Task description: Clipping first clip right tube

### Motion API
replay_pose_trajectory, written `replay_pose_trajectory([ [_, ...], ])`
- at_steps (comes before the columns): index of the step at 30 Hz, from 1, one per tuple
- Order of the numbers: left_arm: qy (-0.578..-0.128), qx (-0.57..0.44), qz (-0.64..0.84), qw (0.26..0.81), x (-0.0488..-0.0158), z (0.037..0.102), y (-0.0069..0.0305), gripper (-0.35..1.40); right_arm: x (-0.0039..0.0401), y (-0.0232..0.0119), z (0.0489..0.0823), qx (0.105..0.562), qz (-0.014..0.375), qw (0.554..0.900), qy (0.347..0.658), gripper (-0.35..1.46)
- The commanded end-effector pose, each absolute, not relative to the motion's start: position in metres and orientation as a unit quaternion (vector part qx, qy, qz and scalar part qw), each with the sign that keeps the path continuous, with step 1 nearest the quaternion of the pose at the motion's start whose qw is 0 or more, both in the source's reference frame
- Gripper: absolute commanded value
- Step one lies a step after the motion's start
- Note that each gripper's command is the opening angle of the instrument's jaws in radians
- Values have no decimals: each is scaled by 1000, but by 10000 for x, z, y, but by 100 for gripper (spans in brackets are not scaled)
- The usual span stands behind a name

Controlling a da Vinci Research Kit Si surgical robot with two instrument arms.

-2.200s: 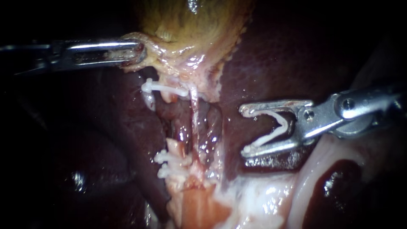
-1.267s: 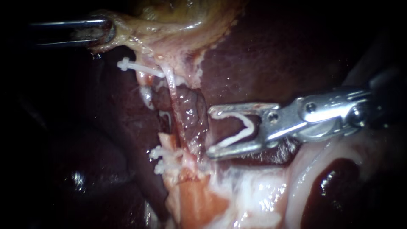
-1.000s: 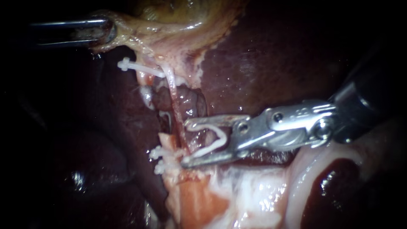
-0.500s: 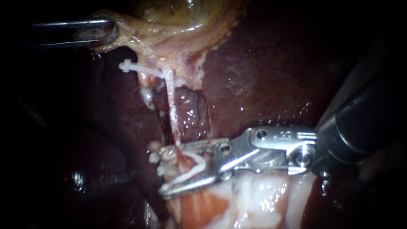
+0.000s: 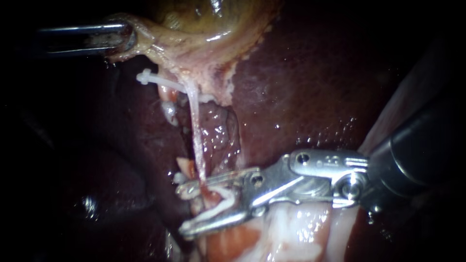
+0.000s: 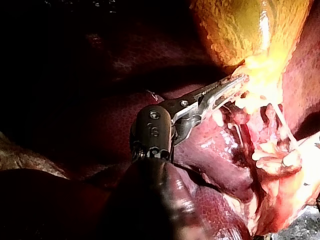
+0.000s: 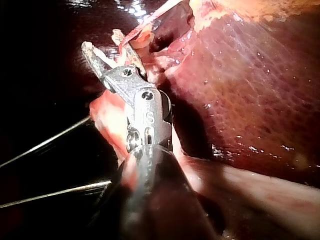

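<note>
- While the right instrument [image 5: 180, 211] sat well off over the liver [image 5: 301, 87] a couple of seconds ago, it's now come across to the right tube [image 5: 195, 126], low down near its bottom end.
- Its jaws stand apart, each touching the open white clip [image 5: 221, 201] seated between them. The tube runs down into that V, and the gap looks a bit narrower than half a second back.
- Left instrument [image 5: 127, 39] hasn't budged in the last half second, jaws clamped on the gallbladder [image 5: 194, 29] edge.
- A second clip [image 5: 153, 79] sits up by the gallbladder, just left of the tube.
</note>
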State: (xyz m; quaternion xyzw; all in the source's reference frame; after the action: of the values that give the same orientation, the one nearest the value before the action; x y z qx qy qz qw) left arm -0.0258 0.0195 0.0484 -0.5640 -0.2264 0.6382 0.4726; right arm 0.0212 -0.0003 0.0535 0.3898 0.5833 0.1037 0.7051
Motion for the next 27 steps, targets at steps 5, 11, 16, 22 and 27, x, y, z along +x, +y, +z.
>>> replay_pose_trajectory([
  [5,-226,-564,638,473,-258,484,195,-35,208,-1,536,404,94,701,580,-14],
  [11,-226,-564,638,473,-259,484,195,-35,206,0,537,418,88,698,575,-35],
  [16,-226,-564,638,473,-259,484,195,-35,204,1,539,431,104,696,565,-35],
  [22,-226,-564,638,473,-259,484,195,-35,203,2,540,433,105,697,562,-35],
  [27,-226,-564,638,473,-259,484,195,-35,203,2,542,434,107,697,561,-35],
])
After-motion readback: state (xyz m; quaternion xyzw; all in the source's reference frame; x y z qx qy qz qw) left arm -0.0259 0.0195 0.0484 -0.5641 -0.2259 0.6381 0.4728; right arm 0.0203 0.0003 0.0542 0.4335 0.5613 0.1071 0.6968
